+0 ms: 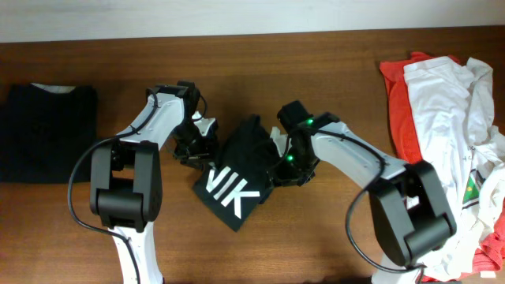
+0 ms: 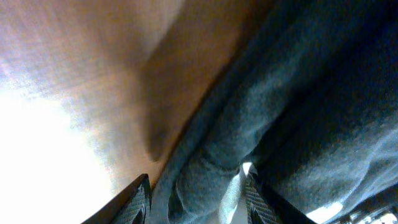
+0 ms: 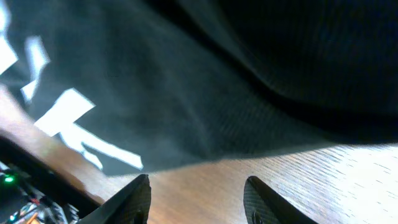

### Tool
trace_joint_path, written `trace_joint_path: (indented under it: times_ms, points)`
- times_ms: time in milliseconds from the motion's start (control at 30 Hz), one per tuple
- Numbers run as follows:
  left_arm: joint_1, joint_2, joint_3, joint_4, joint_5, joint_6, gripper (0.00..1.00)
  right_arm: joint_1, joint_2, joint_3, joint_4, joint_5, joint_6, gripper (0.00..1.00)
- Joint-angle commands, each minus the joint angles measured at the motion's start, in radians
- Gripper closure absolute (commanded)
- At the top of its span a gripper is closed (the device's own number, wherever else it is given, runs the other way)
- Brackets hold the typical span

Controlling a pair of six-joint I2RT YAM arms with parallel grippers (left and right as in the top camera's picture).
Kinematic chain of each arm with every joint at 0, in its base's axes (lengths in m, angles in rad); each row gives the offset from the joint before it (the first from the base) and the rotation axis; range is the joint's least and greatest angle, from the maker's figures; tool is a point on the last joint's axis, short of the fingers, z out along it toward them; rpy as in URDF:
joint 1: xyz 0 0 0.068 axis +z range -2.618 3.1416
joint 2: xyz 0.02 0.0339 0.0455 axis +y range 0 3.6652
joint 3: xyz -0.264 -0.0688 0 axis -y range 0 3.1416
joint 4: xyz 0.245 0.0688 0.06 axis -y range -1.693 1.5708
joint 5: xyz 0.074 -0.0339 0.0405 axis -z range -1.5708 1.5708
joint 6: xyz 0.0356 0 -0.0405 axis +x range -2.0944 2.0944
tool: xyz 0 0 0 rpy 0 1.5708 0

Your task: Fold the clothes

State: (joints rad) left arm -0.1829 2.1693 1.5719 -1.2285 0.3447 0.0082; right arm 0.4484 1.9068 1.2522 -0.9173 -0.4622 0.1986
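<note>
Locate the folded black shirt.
Overhead view: the folded black shirt lies at the table's left end, beyond the left arm, well apart from the lettered shirt at centre.

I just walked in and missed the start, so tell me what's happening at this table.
Two robot arms are folding a black T-shirt with white letters, bunched mid-table. The left gripper is open around the shirt's left edge; the right gripper is open over bare wood beside its right edge. A folded black shirt lies far left; a red and white pile waits at right.
</note>
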Motion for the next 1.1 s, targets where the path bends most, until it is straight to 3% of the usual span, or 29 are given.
trace_joint_path:
  times_ms: [0, 133, 267, 433, 600, 633, 800, 1000, 1067]
  points:
    - [-0.005, 0.005, 0.0, -0.085, 0.008, 0.015, 0.52, -0.003, 0.037, -0.008, 0.025, 0.128, -0.002, 0.48]
    - [-0.005, 0.003, 0.0, -0.142, 0.036, 0.015, 0.54, -0.054, 0.044, -0.005, 0.154, 0.328, -0.003, 0.48]
    - [-0.004, -0.003, 0.007, -0.1, 0.077, 0.015, 0.54, -0.114, 0.044, 0.056, 0.229, 0.279, -0.05, 0.49]
    - [-0.001, -0.01, 0.119, -0.049, 0.078, 0.015, 0.48, -0.142, 0.032, 0.184, 0.128, 0.201, -0.09, 0.42]
    - [-0.001, -0.01, 0.224, 0.098, 0.079, 0.016, 0.15, -0.171, -0.013, 0.332, -0.11, 0.319, -0.093, 0.38]
    - [-0.001, -0.006, 0.222, 0.127, 0.079, 0.031, 0.13, -0.183, -0.022, 0.362, -0.167, 0.351, -0.093, 0.38]
    - [-0.002, 0.047, 0.209, 0.155, 0.105, 0.079, 0.13, -0.225, -0.044, 0.383, -0.257, 0.369, -0.093, 0.37]
    - [-0.006, 0.172, 0.205, 0.159, 0.38, 0.262, 0.13, -0.254, -0.044, 0.383, -0.285, 0.369, -0.093, 0.37]
    - [-0.014, 0.189, 0.2, 0.159, 0.398, 0.282, 0.16, -0.254, -0.044, 0.383, -0.286, 0.369, -0.093, 0.37]
